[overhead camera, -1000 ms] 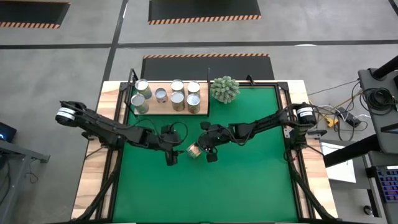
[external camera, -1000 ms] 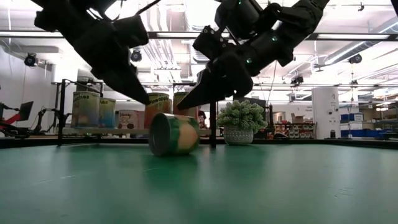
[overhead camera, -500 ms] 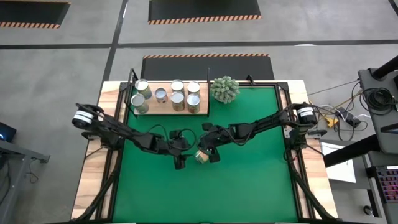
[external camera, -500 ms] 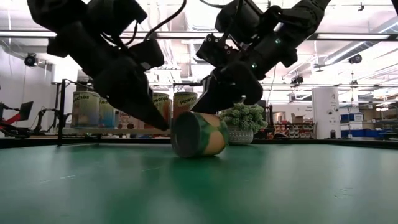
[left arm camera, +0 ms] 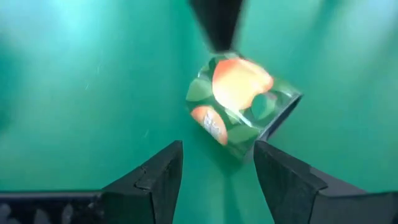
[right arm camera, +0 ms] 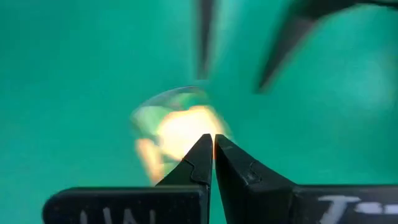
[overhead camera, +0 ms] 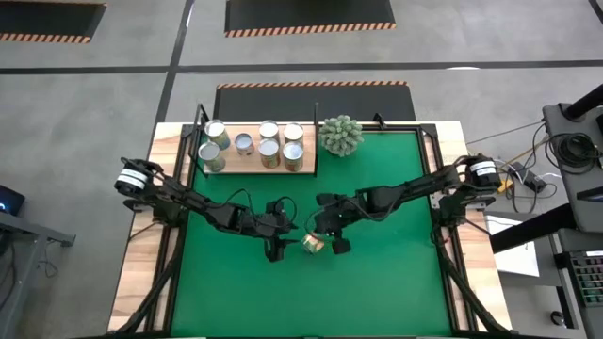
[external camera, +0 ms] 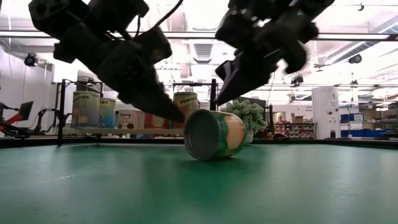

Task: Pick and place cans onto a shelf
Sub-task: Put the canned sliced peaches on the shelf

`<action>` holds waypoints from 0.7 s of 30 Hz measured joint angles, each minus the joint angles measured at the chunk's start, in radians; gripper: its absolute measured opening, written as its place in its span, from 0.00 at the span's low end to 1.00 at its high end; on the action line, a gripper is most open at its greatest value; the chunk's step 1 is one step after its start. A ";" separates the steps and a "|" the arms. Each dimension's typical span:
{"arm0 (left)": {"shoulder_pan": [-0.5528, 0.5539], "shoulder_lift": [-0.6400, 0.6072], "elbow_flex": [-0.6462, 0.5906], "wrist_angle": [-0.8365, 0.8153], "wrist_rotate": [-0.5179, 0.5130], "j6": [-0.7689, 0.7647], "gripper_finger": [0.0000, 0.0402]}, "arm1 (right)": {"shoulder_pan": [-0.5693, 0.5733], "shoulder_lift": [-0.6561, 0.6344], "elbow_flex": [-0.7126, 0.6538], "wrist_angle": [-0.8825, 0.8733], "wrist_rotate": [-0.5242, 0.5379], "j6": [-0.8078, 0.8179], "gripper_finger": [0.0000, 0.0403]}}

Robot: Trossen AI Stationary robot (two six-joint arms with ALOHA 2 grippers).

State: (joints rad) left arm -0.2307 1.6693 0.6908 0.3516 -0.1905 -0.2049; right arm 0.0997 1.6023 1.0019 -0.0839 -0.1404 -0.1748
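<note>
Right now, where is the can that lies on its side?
In the high view the fallen can lies on the green mat, near its middle, between the left gripper and the shut right gripper, well in front of the shelf.

Your wooden bench (overhead camera: 141, 273) carries a green felt mat (overhead camera: 377, 282); one tipped green-and-orange can (overhead camera: 312, 245) lies there, beside a spiky plant ball (overhead camera: 341, 136) and pale wooden shelf (overhead camera: 247, 169) bearing seven upright tins (overhead camera: 269, 151).

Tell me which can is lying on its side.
The can with the green and orange label, alone on the green mat between the two grippers. The other cans stand upright on the wooden shelf.
</note>
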 joint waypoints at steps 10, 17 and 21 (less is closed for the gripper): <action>-0.013 0.070 0.001 0.117 0.039 0.022 0.45 | 0.097 0.034 -0.017 0.015 0.009 0.060 0.02; -0.020 0.104 0.001 0.180 0.051 0.057 0.45 | 0.096 0.058 -0.018 0.017 0.017 0.078 0.02; -0.020 0.101 0.001 0.163 0.044 0.057 0.45 | 0.095 0.058 -0.018 0.020 0.028 0.077 0.02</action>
State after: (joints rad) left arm -0.2504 1.7702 0.6914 0.5150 -0.1469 -0.1474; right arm 0.1944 1.6600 0.9836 -0.0635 -0.1128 -0.0975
